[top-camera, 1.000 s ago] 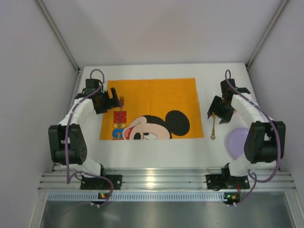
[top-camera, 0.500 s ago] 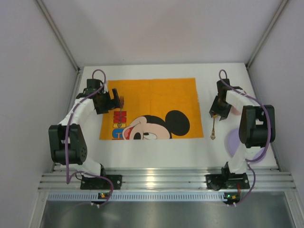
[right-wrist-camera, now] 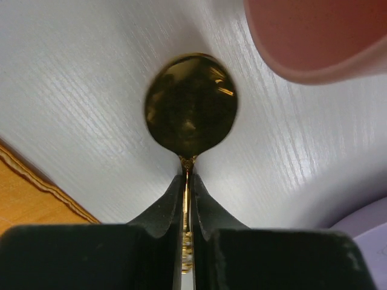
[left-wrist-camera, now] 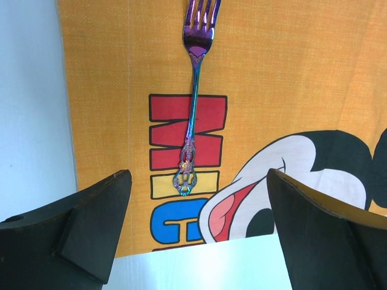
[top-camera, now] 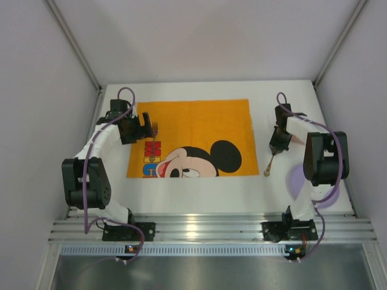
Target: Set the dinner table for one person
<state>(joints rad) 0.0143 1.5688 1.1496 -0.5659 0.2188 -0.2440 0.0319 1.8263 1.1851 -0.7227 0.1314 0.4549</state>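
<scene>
A gold spoon [right-wrist-camera: 190,106] lies on the white dinner table [top-camera: 199,190], just right of the orange Mickey Mouse placemat [top-camera: 193,121]. My right gripper [right-wrist-camera: 187,178] is shut on the spoon's neck, just below the bowl. From above, the spoon's handle [top-camera: 270,164] trails toward the near edge below that gripper [top-camera: 277,145]. An iridescent fork [left-wrist-camera: 193,103] lies on the placemat's left part, tines pointing away. My left gripper [left-wrist-camera: 198,181] hangs open over its handle end, touching nothing. From above, the fork [top-camera: 153,142] shows beside the left gripper [top-camera: 144,128].
A pale purple plate [top-camera: 297,180] lies on the table at the near right, partly under the right arm. A pink cup [right-wrist-camera: 320,36] stands close beyond the spoon's bowl. Slanted walls close in the table on both sides.
My right gripper came down over the spoon and closed on its neck. The spoon's handle end swung slightly left. The left arm and fork stayed put.
</scene>
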